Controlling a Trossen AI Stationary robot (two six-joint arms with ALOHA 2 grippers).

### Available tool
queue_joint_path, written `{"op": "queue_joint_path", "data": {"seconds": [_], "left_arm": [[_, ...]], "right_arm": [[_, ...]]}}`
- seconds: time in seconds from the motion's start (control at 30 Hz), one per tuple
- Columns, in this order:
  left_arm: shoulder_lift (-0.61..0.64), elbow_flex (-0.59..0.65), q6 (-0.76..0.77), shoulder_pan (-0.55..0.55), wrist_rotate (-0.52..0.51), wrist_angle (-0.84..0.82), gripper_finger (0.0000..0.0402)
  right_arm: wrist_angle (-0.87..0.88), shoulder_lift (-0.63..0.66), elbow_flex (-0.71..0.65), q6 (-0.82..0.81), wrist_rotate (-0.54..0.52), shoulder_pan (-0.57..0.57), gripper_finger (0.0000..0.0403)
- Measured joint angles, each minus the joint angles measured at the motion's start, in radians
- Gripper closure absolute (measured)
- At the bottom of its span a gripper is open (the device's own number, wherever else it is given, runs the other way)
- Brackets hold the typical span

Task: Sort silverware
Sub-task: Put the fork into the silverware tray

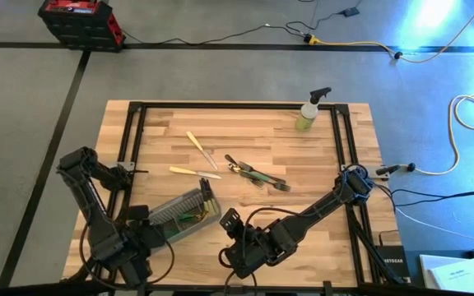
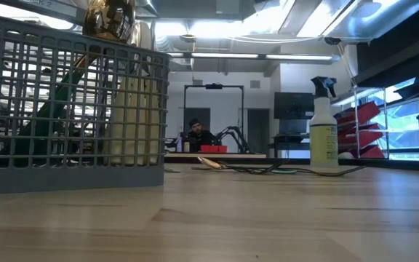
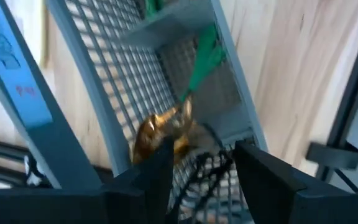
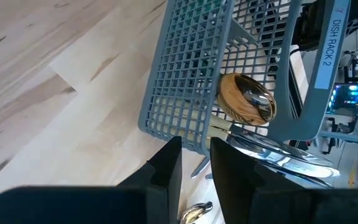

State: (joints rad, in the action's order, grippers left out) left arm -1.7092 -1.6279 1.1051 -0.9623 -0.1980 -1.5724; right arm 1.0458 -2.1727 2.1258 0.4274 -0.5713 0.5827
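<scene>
The grey mesh caddy (image 1: 186,214) stands near the table's front left. In it is a gold spoon (image 4: 247,99) with a green handle. My left gripper (image 3: 201,171) hangs open, pointing down over the caddy's left end (image 1: 151,220), its fingers either side of mesh. My right gripper (image 4: 196,165) sits just right of the caddy (image 1: 230,222), slightly open and empty. More silverware lies flat on the table: two cream-handled pieces (image 1: 202,150) (image 1: 192,172) and a dark-handled cluster (image 1: 257,174). My right gripper holds nothing between its two fingers. The gold end (image 4: 194,213) seen between them is loose silverware on the table. The fingers slant down toward the caddy's side.
A yellow-green spray bottle (image 1: 309,111) stands at the table's far right. A black frame rail (image 1: 237,106) runs round the work area. The caddy's handle bears a blue label (image 4: 330,43). Bare wood lies between the caddy and the loose silverware.
</scene>
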Motion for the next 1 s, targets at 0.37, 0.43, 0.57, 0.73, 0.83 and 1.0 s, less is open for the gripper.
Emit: {"op": "queue_joint_path", "data": {"seconds": [0.37, 0.43, 0.57, 0.73, 0.83, 1.0], "left_arm": [[0.0, 0.0, 0.039, -0.022, 0.077, 0.002, 0.0247], [0.0, -0.001, 0.039, -0.023, 0.102, 0.001, 0.0247], [0.0, -0.055, 0.039, -0.035, 0.115, 0.004, 0.0247], [0.0, -0.195, -0.028, -0.067, 0.025, 0.06, 0.0247], [0.0, -0.296, -0.12, -0.088, -0.113, 0.075, 0.0247], [0.002, -0.379, -0.3, -0.126, -0.618, 0.07, 0.0247]], "right_arm": [[0.0, 0.0, 0.0, -0.002, 0.005, 0.0, 0.0337], [0.002, 0.0, 0.0, -0.003, 0.005, 0.0, 0.0337], [0.021, 0.0, 0.0, -0.021, 0.01, 0.0, 0.0337], [0.102, 0.0, 0.0, -0.125, 0.171, -0.001, 0.0342], [0.159, 0.0, -0.018, -0.185, 0.21, -0.001, 0.0361], [0.292, 0.02, -0.117, -0.308, 0.214, -0.032, 0.0399]]}}
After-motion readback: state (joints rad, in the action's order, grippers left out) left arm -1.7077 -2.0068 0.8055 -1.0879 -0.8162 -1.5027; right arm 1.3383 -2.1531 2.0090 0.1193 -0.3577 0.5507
